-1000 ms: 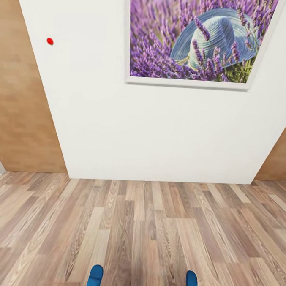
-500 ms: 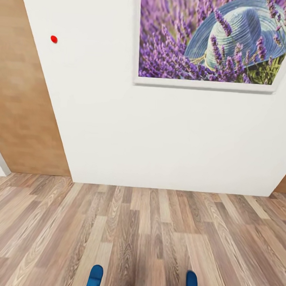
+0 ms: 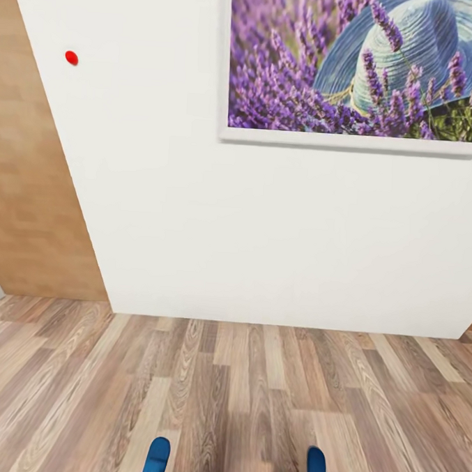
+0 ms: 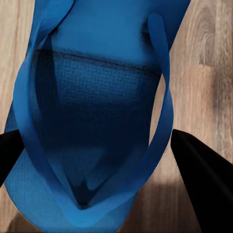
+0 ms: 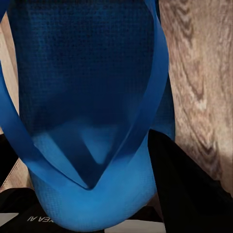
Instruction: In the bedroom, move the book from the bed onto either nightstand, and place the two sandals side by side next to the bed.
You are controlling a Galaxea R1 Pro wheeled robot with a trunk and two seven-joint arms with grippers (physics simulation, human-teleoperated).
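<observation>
Two bright blue sandals are held above the wood floor, one in each hand. In the head view the tip of the left sandal (image 3: pixel 157 458) and the tip of the right sandal (image 3: pixel 317 470) poke in at the lower edge. The left wrist view shows my left gripper (image 4: pixel 97 170) shut on a sandal (image 4: pixel 97 97), black fingers (image 4: pixel 204 189) on both sides of its sole and thong straps. My right gripper (image 5: pixel 97 194) is likewise shut on the other sandal (image 5: pixel 87 73). The book, the bed and the nightstand are out of view.
A white wall (image 3: pixel 264 231) stands close ahead with a framed lavender-and-hat picture (image 3: pixel 358 62) and a small red dot (image 3: pixel 71 57). A brown wooden door (image 3: pixel 28 202) is at the left. Wood-plank floor (image 3: pixel 226 396) lies between me and the wall.
The whole head view has shifted: the wall and picture loom larger and the picture sits further right, so the camera moved. Both sandal tips keep their places in the view.
</observation>
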